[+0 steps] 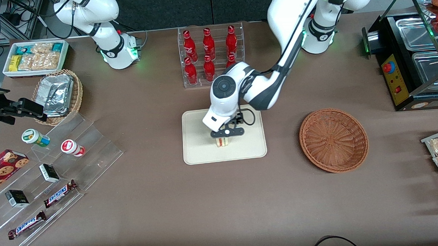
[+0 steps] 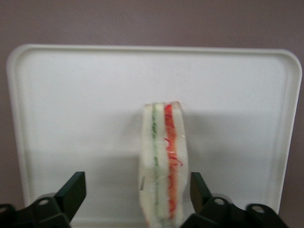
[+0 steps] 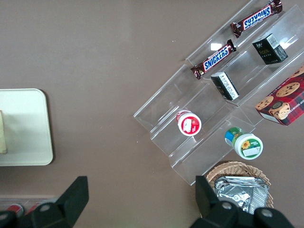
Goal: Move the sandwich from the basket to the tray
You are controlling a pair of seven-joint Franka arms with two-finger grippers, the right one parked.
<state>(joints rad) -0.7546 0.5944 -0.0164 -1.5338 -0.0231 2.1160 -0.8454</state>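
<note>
The sandwich (image 1: pixel 222 142) stands on edge on the cream tray (image 1: pixel 198 149), showing white bread with green and red layers (image 2: pixel 161 161). My gripper (image 1: pixel 225 134) hangs just over it, open, its two black fingers (image 2: pixel 71 192) straddling the wedge. One finger is close against the red-layer side and a wide gap shows on the green-layer side. The tray rim (image 2: pixel 152 47) frames the sandwich in the left wrist view. The reddish-brown basket (image 1: pixel 333 140) sits empty beside the tray, toward the working arm's end of the table.
A clear rack of red bottles (image 1: pixel 210 55) stands farther from the front camera than the tray. Clear display steps (image 1: pixel 58 170) with snacks, a tan basket of foil packs (image 1: pixel 58 95) and a white bin (image 1: pixel 35 57) lie toward the parked arm's end. A black machine (image 1: pixel 408 63) is toward the working arm's end.
</note>
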